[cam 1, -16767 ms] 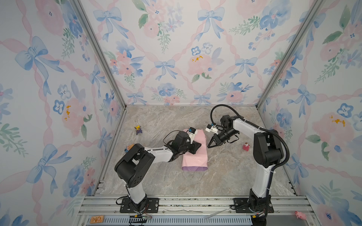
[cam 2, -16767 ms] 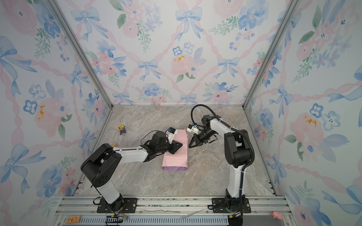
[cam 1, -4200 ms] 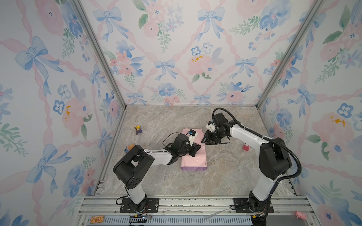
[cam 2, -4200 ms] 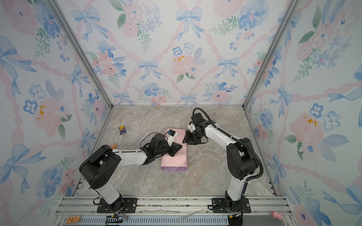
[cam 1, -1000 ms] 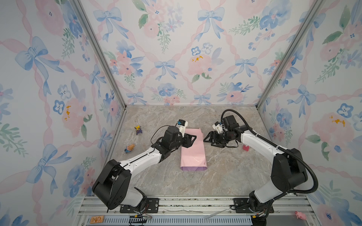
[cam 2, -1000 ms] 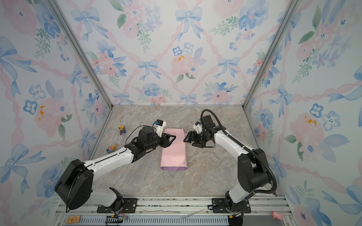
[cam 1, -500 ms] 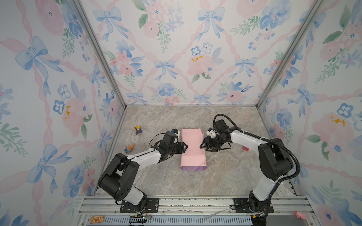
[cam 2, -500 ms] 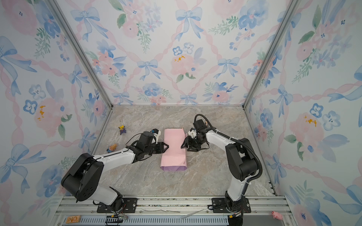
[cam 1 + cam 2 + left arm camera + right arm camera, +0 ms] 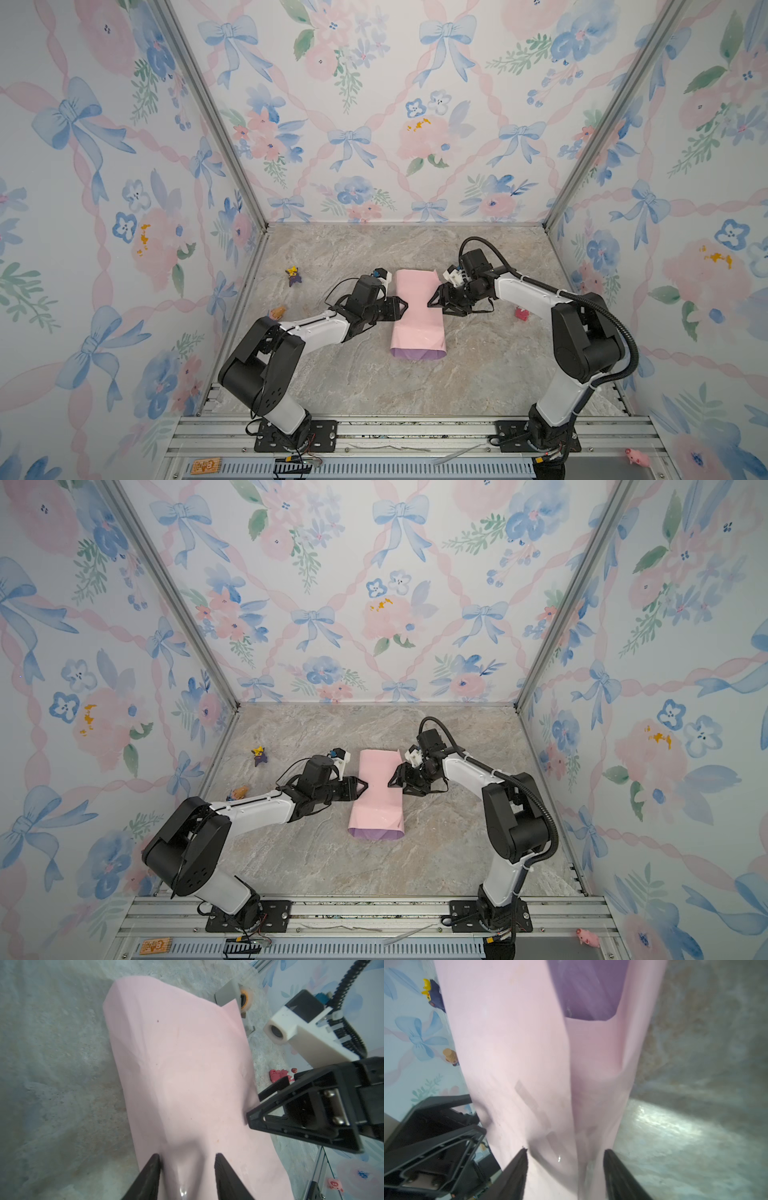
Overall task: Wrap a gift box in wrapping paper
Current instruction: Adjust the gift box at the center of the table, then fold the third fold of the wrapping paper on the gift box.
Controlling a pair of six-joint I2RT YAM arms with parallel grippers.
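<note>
Pink on its outer face, the wrapping paper lies folded over into a long flattened sleeve in the middle of the marble surface, running from front to back. At its near end the sleeve gapes slightly and the lilac side shows inside. About halfway along, the paper keeps about the same width, its sides nearly straight.

The left tool meets that part from the left and the right tool from the right, tips pointing at each other across the paper. In the left wrist view the left tool has its jaws partly apart, with a raised ridge of paper filling the gap; the right tool touches the far edge of the sheet. The right wrist view shows the same for the right tool: jaws partly apart, a hump of paper between them, and the left tool opposite. Whether either tool clamps the paper or only straddles it, I cannot tell.

No view shows the gift box, and I cannot tell whether it sits under the paper.

A grey-beige tape dispenser stands just beyond the sleeve's far corner. A purple and yellow toy, an orange toy and a red toy lie well apart from the paper.
</note>
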